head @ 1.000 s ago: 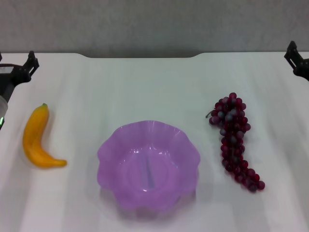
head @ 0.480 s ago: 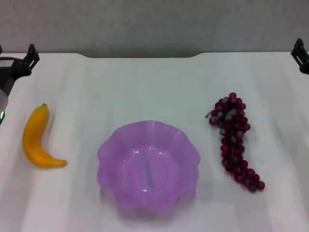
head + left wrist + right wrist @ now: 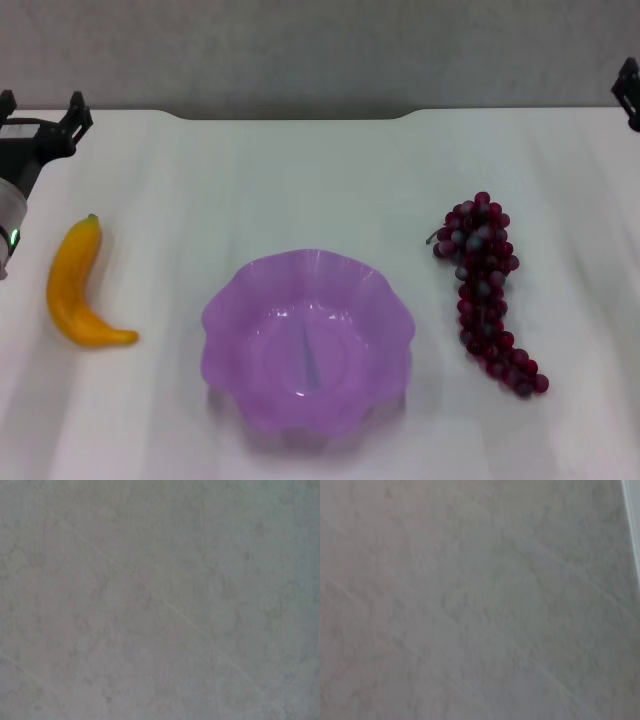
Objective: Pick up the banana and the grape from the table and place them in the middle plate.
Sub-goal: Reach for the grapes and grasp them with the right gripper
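Note:
The yellow-orange banana [image 3: 74,288] lies on the white table [image 3: 300,180] at the left, its greenish tip pointing toward the back. The dark red-purple grape [image 3: 486,290] bunch lies at the right, stem end toward the back. Between them, near the front, stands the translucent purple middle plate [image 3: 307,342] with a wavy rim and nothing in it. My left gripper [image 3: 42,108] hovers at the back left, behind the banana, open and holding nothing. Only a dark tip of my right gripper [image 3: 630,95] shows at the far right edge, behind the grape. Both wrist views show only a mottled grey surface.
The table's dark notched back edge [image 3: 290,114] runs below a grey wall [image 3: 320,50]. Part of the left arm's body [image 3: 8,215], with a small green light, shows at the left edge beside the banana.
The right gripper has drawn back toward the right edge until only a tip shows. The left gripper has shifted slightly right, bringing its second finger into view. The fruit and plate have not moved.

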Controlling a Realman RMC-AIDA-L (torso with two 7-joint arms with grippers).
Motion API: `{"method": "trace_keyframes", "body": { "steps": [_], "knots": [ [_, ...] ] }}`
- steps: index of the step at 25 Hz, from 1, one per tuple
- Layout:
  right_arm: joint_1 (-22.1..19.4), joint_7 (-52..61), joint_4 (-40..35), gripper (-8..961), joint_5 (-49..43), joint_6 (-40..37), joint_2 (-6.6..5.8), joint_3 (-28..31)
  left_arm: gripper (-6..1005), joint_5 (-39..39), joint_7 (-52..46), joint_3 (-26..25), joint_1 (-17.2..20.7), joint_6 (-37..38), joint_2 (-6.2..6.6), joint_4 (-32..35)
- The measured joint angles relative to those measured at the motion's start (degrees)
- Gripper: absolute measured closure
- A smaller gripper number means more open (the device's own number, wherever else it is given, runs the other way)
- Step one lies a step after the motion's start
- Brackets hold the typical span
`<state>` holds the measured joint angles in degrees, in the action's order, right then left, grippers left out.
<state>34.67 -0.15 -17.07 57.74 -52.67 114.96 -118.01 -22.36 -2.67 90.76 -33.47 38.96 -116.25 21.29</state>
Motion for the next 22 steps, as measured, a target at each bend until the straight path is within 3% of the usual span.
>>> {"method": "trace_keyframes", "body": {
  "steps": [22],
  "knots": [
    [-1.28, 0.27, 0.77, 61, 0.01, 2.42, 0.41, -0.64, 112, 0.29, -0.45, -0.21, -0.31, -0.1, 0.28, -1.96]
  ]
}}
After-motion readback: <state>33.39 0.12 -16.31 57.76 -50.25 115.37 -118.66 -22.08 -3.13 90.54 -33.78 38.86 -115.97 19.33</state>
